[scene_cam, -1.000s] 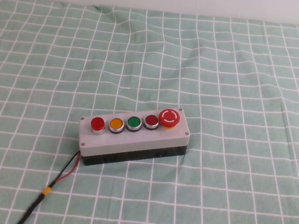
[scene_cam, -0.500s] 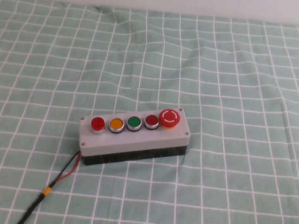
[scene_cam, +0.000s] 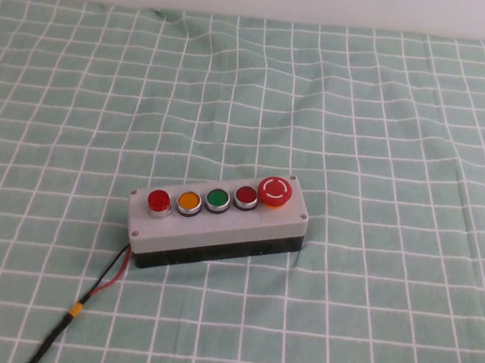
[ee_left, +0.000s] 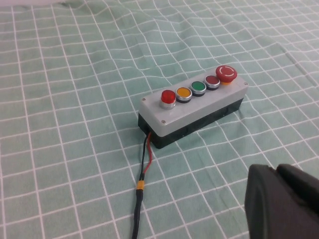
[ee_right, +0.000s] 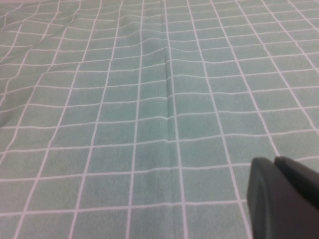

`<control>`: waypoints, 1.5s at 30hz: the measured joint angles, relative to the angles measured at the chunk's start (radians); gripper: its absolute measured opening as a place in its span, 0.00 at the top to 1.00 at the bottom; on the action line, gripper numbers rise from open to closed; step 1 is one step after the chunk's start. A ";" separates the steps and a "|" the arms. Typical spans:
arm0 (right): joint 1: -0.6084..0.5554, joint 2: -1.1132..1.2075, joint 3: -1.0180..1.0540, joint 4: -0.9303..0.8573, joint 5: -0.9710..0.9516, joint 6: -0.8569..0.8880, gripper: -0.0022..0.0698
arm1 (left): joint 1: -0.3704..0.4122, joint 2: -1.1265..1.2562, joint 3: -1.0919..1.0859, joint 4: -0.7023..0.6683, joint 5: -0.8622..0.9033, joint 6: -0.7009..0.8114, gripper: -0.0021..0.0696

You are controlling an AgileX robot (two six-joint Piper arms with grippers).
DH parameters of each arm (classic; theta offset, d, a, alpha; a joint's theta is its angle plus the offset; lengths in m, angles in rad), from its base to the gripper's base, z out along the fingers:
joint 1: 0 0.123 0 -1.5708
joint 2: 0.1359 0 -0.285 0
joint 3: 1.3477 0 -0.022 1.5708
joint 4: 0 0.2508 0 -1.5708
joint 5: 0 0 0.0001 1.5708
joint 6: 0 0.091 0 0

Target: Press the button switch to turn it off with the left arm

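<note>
A grey control box (scene_cam: pixel 217 221) with a black base is seen lying on the bench (scene_cam: pixel 392 120), which is covered by a green checked cloth. Five buttons are carried in a row on its top: the button switch (scene_cam: pixel 159 200), small, bright red and silver-rimmed, is set at the end nearest the red and black lead (scene_cam: pixel 105 278), followed by a yellow button (scene_cam: pixel 189 201), a green button (scene_cam: pixel 217 200), a darker red button (scene_cam: pixel 246 197) and a large red mushroom button (scene_cam: pixel 276 191) at the far end. In the left wrist view the button switch (ee_left: pixel 168 97) is shown well apart from the left end effector (ee_left: pixel 284 201), of which only a black edge is caught near the frame corner; whether its fingers are apart or together cannot be told. The right end effector (ee_right: pixel 283 196) is likewise seen only as a black edge over bare cloth, away from the box, and its state cannot be told either. Neither arm appears in the high view. The task is judged to be at its outset: nothing has been pressed as far as can be seen, and the approach, the lowering onto the button switch and the press itself are all left to be done.
</note>
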 joint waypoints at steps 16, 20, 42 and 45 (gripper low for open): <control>0.000 0.000 0.000 0.000 0.000 0.000 0.99 | 0.023 -0.106 0.577 0.041 -0.748 0.000 0.97; 0.000 0.000 0.000 0.000 0.000 0.000 0.99 | 0.035 -0.205 0.786 0.043 -0.934 0.000 0.97; 0.000 0.000 0.000 0.000 0.000 0.000 0.99 | 0.038 -0.256 1.029 0.088 -0.894 0.000 0.97; 0.000 0.000 0.000 0.000 0.000 0.000 0.99 | 0.038 -0.256 1.029 0.088 -0.894 0.000 0.97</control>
